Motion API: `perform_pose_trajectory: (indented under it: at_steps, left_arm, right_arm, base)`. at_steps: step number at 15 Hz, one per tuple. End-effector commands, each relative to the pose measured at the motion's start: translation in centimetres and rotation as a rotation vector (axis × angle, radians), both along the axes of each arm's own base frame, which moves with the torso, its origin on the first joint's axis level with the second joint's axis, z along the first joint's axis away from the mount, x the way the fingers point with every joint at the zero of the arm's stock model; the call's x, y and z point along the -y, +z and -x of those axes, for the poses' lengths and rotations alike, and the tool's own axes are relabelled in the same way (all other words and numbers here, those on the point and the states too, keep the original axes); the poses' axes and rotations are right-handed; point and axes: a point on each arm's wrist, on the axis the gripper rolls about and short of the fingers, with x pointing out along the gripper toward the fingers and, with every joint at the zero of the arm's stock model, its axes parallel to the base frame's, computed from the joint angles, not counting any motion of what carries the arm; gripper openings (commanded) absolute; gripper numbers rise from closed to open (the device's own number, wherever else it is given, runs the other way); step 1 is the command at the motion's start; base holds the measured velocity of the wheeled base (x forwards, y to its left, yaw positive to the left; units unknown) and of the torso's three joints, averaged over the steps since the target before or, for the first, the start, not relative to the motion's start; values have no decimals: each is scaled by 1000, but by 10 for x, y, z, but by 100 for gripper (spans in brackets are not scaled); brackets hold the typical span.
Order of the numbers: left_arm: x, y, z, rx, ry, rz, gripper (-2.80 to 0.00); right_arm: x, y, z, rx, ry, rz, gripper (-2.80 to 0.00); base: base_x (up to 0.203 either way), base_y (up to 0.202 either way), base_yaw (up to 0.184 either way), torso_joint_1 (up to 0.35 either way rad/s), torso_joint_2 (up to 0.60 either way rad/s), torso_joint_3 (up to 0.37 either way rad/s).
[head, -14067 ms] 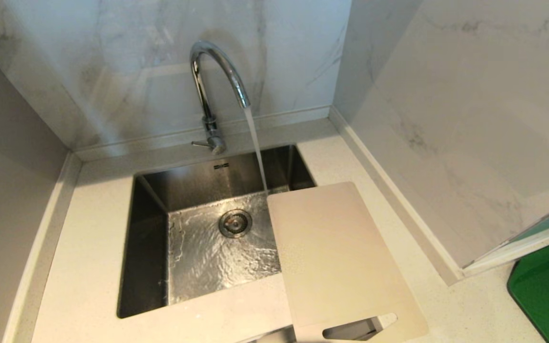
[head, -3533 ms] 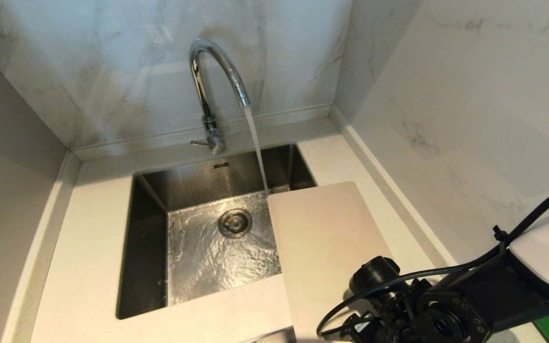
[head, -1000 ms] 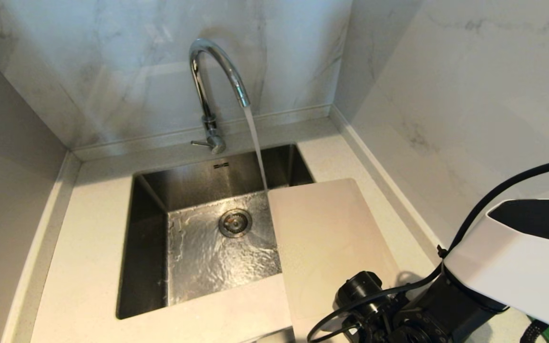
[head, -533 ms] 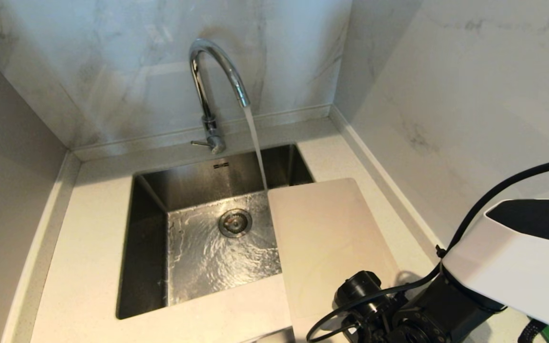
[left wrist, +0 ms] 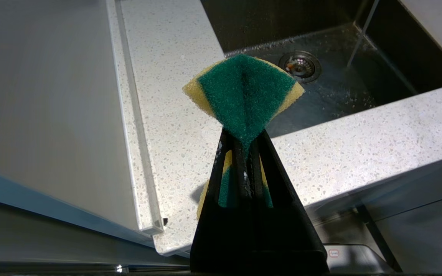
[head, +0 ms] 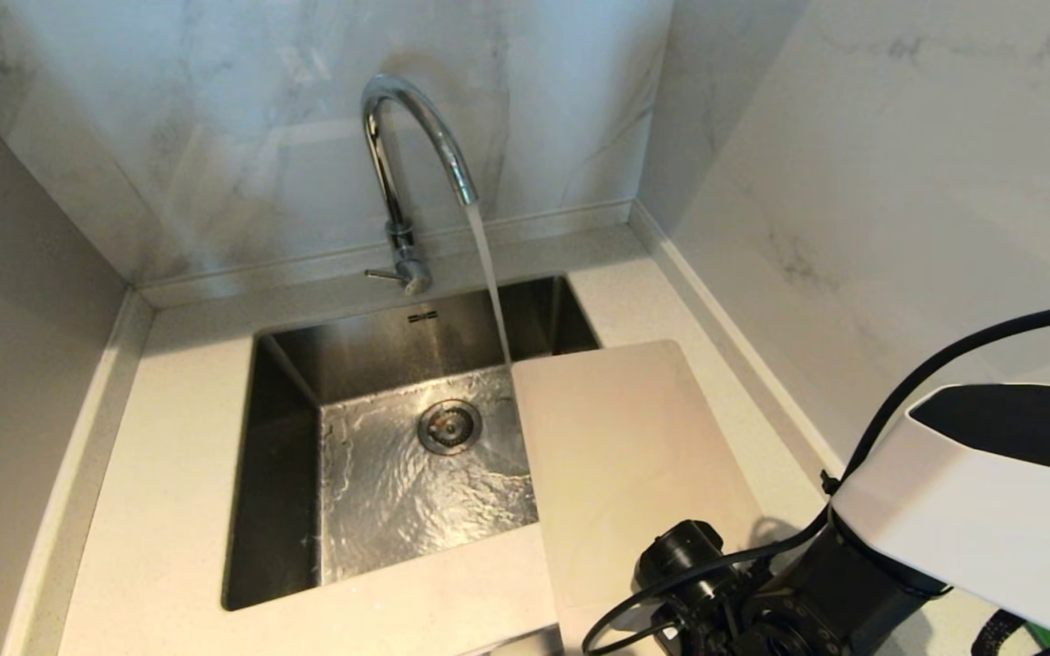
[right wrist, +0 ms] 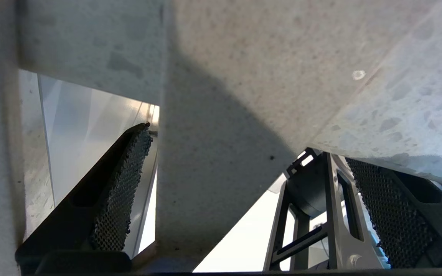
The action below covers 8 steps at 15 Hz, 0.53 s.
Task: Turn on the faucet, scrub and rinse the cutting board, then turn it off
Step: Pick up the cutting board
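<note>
Step one is complete: the faucet (head: 416, 146) runs, its stream falling into the steel sink (head: 288, 474) just beside the far edge of the cutting board (head: 616, 456). The cutting board lies flat on the countertop (head: 169, 547), its left part overhanging the sink, apparently dry and unscrubbed. The right gripper (right wrist: 240, 184) is at the board's near handle end, jaws spread wide with one finger (right wrist: 121, 184) through the slot; nothing is grasped yet. The left gripper (left wrist: 244, 153) is clenched on a green-and-yellow sponge (left wrist: 244, 92), waiting near the countertop's front edge. Remaining: scrubbing, rinsing, shutting off.
</note>
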Motion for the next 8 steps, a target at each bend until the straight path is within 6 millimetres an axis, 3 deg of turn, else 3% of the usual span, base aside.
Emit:
perform_pose_trajectory:
  at_steps: [1, 2, 8]
  left_arm:
    - [0, 0, 0, 1, 1, 0, -280]
    - [0, 0, 0, 1, 1, 0, -280]
    - [0, 0, 0, 1, 1, 0, -280]
  right_arm:
    - [-1, -1, 0, 3, -14, 8, 0]
    - [-1, -1, 0, 5, -22, 8, -280]
    - [-1, -3, 1, 1, -22, 10, -280]
  base:
    - [0, 0, 0, 0, 0, 0]
    - [0, 0, 0, 0, 0, 0]
    - [0, 0, 0, 0, 0, 0]
